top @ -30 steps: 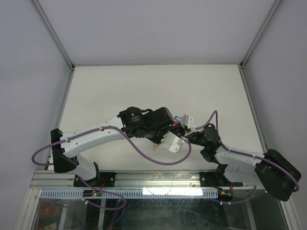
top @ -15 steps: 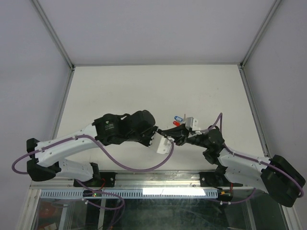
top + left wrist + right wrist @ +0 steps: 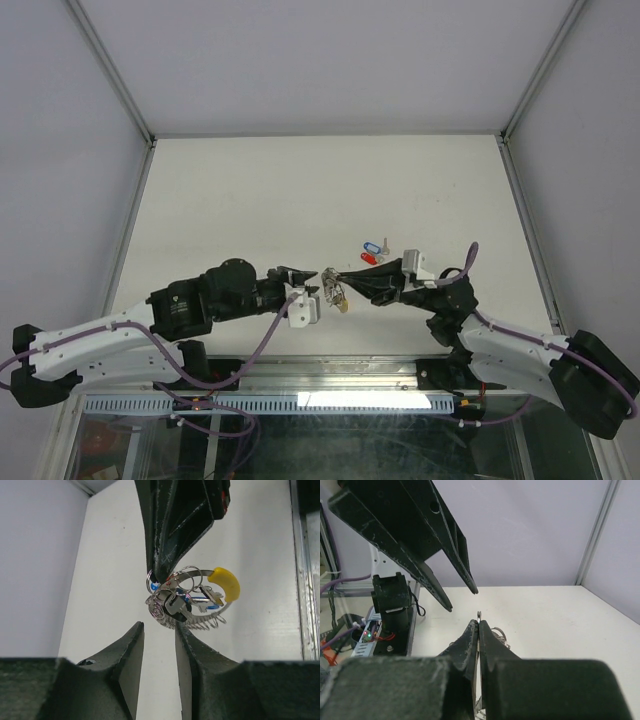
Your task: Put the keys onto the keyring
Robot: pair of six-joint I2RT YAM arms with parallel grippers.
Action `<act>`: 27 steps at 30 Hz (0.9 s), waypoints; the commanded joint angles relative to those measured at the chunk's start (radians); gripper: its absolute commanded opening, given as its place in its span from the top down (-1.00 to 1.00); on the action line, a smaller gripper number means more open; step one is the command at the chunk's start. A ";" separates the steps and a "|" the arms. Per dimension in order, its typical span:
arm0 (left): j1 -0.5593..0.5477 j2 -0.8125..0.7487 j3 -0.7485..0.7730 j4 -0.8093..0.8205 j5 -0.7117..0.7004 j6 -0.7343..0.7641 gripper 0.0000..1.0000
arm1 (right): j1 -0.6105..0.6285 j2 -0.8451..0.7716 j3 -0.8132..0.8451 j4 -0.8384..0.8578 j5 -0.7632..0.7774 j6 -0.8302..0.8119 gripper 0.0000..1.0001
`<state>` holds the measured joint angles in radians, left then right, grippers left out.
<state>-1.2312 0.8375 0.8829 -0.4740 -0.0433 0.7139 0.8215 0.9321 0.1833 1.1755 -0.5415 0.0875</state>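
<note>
My right gripper [image 3: 325,272] is shut on the keyring [image 3: 338,296], which hangs well above the table with several keys bunched on it. In the left wrist view the keyring's yellow arc [image 3: 225,581] and coiled silvery part show, with the keys [image 3: 176,605] hanging inside it under the right gripper's tip. My left gripper [image 3: 312,284] is open and empty, its tips just left of the ring without touching it; its own view shows the gap [image 3: 159,626]. The right wrist view shows its shut fingers [image 3: 478,624] with a thin ring edge between them. Two loose keys with a blue tag [image 3: 372,244] and a red tag [image 3: 367,258] lie on the table.
The white table [image 3: 300,190] has metal-framed walls at the left, right and back. The aluminium rail [image 3: 330,372] with both arm bases runs along the near edge. Purple cables loop off both arms.
My left arm has risen a little, staying beside the ring. My right gripper has risen a little, carrying the keyring clear of the two loose keys.
</note>
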 commanded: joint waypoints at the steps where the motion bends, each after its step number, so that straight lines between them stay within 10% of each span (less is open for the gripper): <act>1: -0.007 -0.085 -0.120 0.421 -0.012 -0.149 0.36 | -0.003 -0.017 -0.015 0.193 0.042 0.052 1.00; 9: -0.006 -0.080 -0.199 0.578 -0.172 -0.353 0.00 | -0.002 -0.094 -0.027 0.059 0.045 -0.002 1.00; 15: 0.016 -0.087 -0.209 0.605 -0.384 -0.506 -0.41 | -0.002 -0.260 0.104 -0.582 0.115 -0.221 1.00; 27: 0.577 0.069 -0.097 0.380 -0.038 -0.882 -0.60 | -0.001 -0.236 0.490 -1.540 0.391 -0.449 1.00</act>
<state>-0.7155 0.8730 0.7128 -0.0452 -0.1860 -0.0307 0.8215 0.6434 0.5282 -0.0494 -0.2550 -0.2756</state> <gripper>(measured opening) 0.788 0.006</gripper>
